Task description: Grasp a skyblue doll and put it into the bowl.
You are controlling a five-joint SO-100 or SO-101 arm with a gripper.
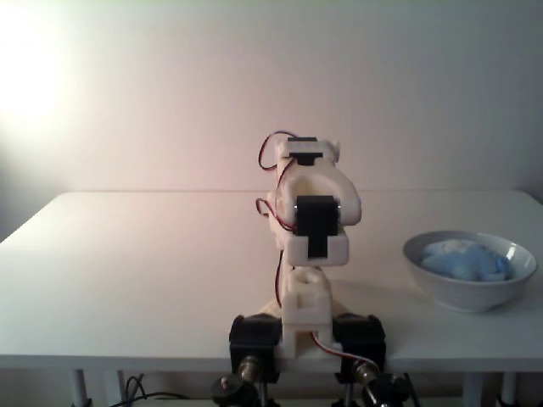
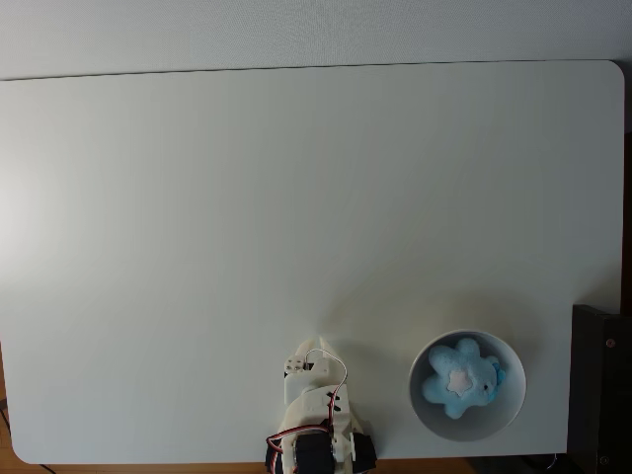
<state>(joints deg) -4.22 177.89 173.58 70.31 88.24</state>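
White table (image 2: 247, 217), pale wall (image 1: 170, 85); skyblue doll (image 2: 460, 376) in bowl (image 2: 425, 415).

Most of the white table (image 2: 296, 197) is seen bare in both fixed views, so wide free room is offered to the left, ahead and to the right of the folded arm (image 2: 316, 415). One obstacle is found on the surface: the bowl (image 2: 420, 410), set near the front edge just right of the arm's base, with the skyblue doll (image 2: 459, 380) lying inside it. A narrow strip of bare table is left between arm and bowl. A dark object (image 2: 600, 395) is seen beyond the table's right edge.
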